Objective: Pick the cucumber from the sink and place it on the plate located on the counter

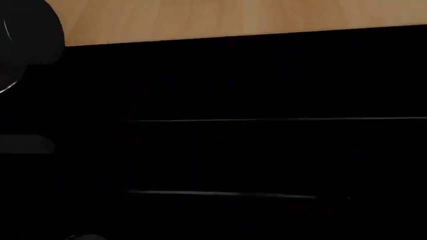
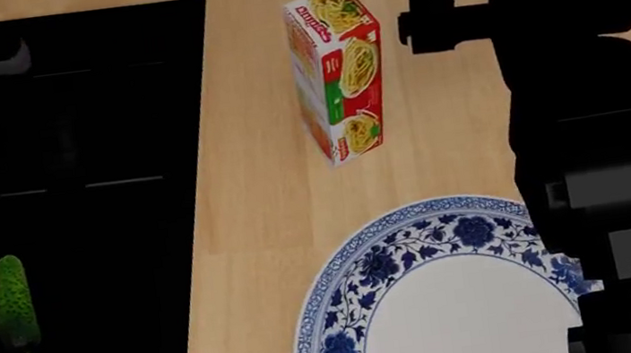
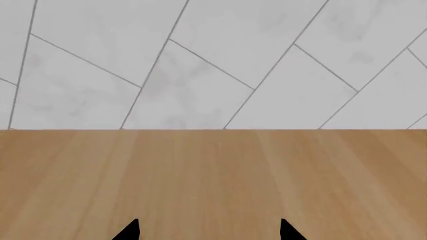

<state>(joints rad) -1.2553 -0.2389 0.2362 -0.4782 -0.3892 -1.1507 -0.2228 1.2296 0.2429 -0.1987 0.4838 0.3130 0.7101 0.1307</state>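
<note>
The cucumber (image 2: 14, 302) lies in the black sink (image 2: 86, 168) near its left side, small, green and bumpy. The plate (image 2: 419, 236), white with a blue floral rim, rests on the wood counter (image 2: 252, 193) at the front. My right arm (image 2: 596, 106) hangs over the counter and the plate's right edge. My right gripper (image 3: 208, 232) is open and empty, its two black tips wide apart above bare counter (image 3: 213, 175). The left wrist view shows only the dark sink (image 1: 267, 160) and the counter's edge (image 1: 233, 17). My left gripper's jaws are lost against the black.
A noodle box (image 2: 337, 70) stands upright on the counter behind the plate. A grey tiled wall (image 3: 213, 60) rises behind the counter. Thin basin edges (image 1: 267, 119) cross the sink. A black rounded shape (image 1: 27, 30) sits at the sink's edge.
</note>
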